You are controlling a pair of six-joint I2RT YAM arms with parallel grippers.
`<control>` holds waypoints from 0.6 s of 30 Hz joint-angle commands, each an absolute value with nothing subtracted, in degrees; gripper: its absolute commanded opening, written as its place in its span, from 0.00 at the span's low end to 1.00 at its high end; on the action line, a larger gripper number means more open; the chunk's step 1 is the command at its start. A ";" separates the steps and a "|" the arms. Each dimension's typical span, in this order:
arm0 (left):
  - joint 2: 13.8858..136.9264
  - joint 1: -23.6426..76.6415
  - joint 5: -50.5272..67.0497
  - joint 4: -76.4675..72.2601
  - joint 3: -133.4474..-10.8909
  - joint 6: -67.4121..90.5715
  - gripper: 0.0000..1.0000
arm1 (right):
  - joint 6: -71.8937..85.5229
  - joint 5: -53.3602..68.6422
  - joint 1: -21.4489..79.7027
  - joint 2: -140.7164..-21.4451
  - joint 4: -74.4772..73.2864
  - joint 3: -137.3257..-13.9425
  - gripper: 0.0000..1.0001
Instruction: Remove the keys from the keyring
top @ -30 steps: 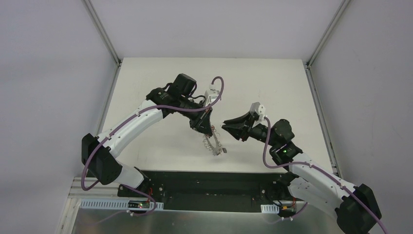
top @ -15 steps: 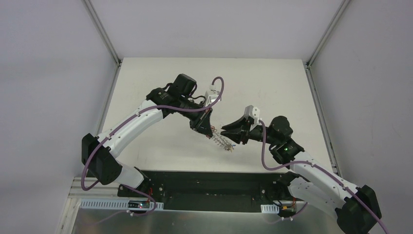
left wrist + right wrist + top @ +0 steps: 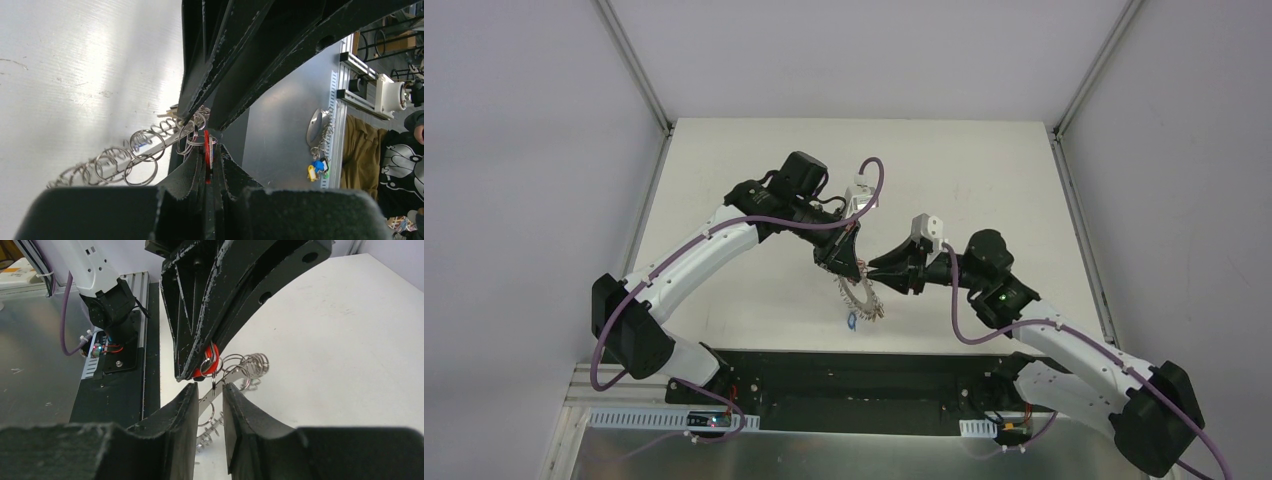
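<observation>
Your left tool (image 3: 851, 266) is pressed together on the red tag (image 3: 211, 366) of one key, so the keyring (image 3: 120, 162) hangs from that pinch above the counter (image 3: 754, 170), its flat silver band trailing down and away from the tips. Your right tool (image 3: 210, 400) is the nearer free one, nose to nose with the left. Its fingers stand narrowly spread, and a small wire ring sits at the gap, with the keyring's flat silver band slanting behind it. The pads may already brush the ring, but the right wrist view doesn't settle it. The keyring is a stiff flat metal band with small wire rings on it, so don't expect it to stretch before a key lets go. A blue tag hangs from the keyring, above the counter.
</observation>
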State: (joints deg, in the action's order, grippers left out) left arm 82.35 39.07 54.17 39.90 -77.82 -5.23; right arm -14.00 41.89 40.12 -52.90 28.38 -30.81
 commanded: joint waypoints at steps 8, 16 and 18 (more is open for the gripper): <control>79.89 39.64 58.62 39.33 -77.69 -6.66 0.00 | -16.43 43.48 41.50 -55.56 30.15 -34.68 0.20; 79.81 39.58 58.32 39.37 -77.70 -6.65 0.00 | -14.82 38.88 41.50 -52.40 30.18 -33.26 0.00; 79.80 39.62 58.34 39.37 -77.70 -6.62 0.00 | -14.52 37.49 41.50 -50.73 30.50 -32.32 0.00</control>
State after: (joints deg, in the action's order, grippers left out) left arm 82.35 39.07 55.35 39.83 -77.82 -5.37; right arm -15.11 40.29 41.25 -54.57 27.29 -31.92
